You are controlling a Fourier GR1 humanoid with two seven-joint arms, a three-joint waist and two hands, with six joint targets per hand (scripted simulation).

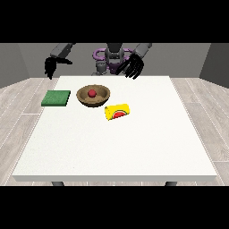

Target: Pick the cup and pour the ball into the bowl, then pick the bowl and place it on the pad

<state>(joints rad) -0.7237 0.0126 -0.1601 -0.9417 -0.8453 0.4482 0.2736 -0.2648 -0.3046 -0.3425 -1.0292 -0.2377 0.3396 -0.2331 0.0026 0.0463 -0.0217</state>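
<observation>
Both hands raised above table's (134, 152) far edge, holding nothing — hand at the view's right (133, 68) fingers spread and hanging down, hand at the view's left (50, 67) fingers relaxed. Round wooden bowl (102, 98) holds red ball (92, 93); yellow cup (117, 111) tipped on its side beside it; flat green pad (56, 98) left.

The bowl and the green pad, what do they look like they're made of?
The bowl looks like wood: matte brown with a darker inside and a lighter rim, though glazed ceramic isn't ruled out. The pad looks like a soft mat, perhaps foam or felt: flat, thin, evenly dull green with no shine.
</observation>
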